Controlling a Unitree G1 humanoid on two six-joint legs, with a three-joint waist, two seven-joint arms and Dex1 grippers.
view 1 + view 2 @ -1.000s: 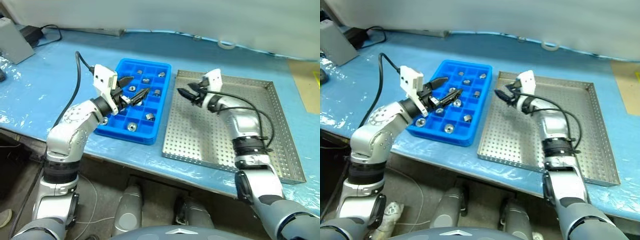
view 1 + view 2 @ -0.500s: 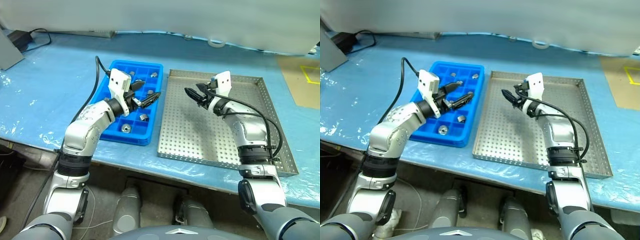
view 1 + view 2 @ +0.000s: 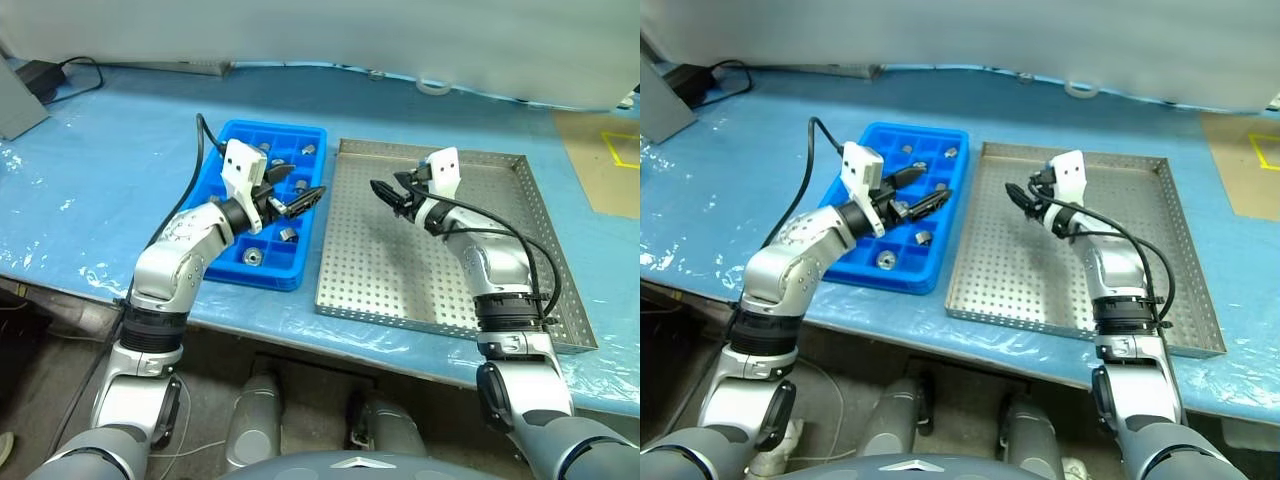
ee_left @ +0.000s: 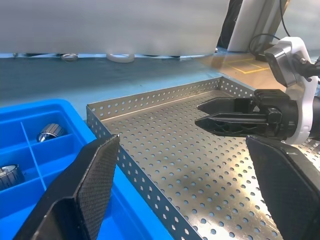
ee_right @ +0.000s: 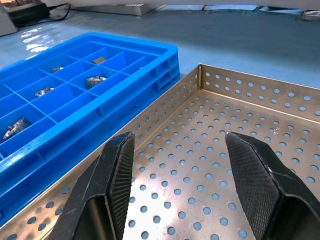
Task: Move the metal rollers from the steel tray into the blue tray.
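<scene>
On the blue-covered desk [image 3: 80, 170], the blue tray [image 3: 232, 262] sits at the left with the metal rollers [image 3: 252, 257] scattered singly in its compartments. The left tool [image 3: 293, 190] hovers over its right edge, spread wide and carrying nothing. The steel tray [image 3: 400, 290] lies just beside it; no roller shows on the visible part of its perforated floor. The right tool [image 3: 388, 191] hangs above that floor, partly open and empty. The job looks almost finished, so the sound move is to check the steel tray's far corners, then lift both tools straight up, clear of the walls.
</scene>
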